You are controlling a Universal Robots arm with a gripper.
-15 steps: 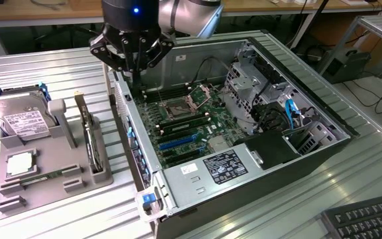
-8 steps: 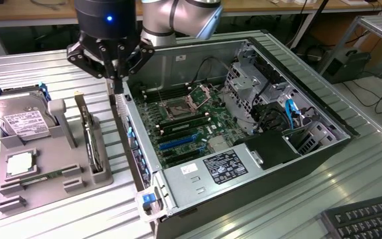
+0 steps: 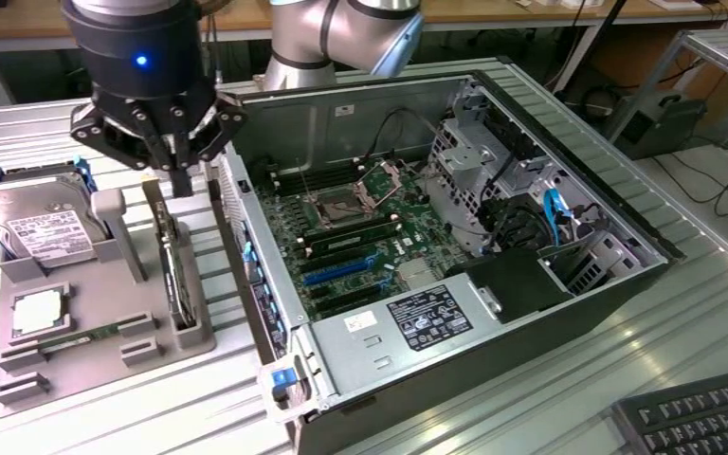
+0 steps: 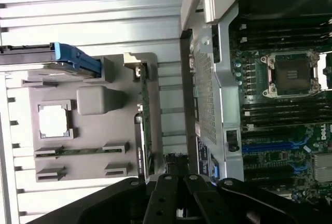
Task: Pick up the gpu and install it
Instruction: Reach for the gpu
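In the exterior view, the tool (image 3: 183, 175) hangs over the gray tray (image 3: 86, 365) on the slatted surface (image 3: 212, 412). Its two fingers are pressed together. Their tips are a little to the right of the top end of the gpu (image 3: 174, 265). The gpu stands on its thin edge in a slot on the side of the tray nearest the open computer case (image 3: 377, 104). The fingers do not pinch the card. A hard drive (image 3: 42, 223) sits in the tray too.

In the wrist view, the gpu (image 4: 145, 125) stands in its tray (image 4: 93, 130) slot, beside the computer case (image 4: 218, 105). The dark tool (image 4: 176, 169) is close to one end of it. A square chip (image 4: 54, 120) and a thin memory stick (image 4: 78, 151) lie in the tray.
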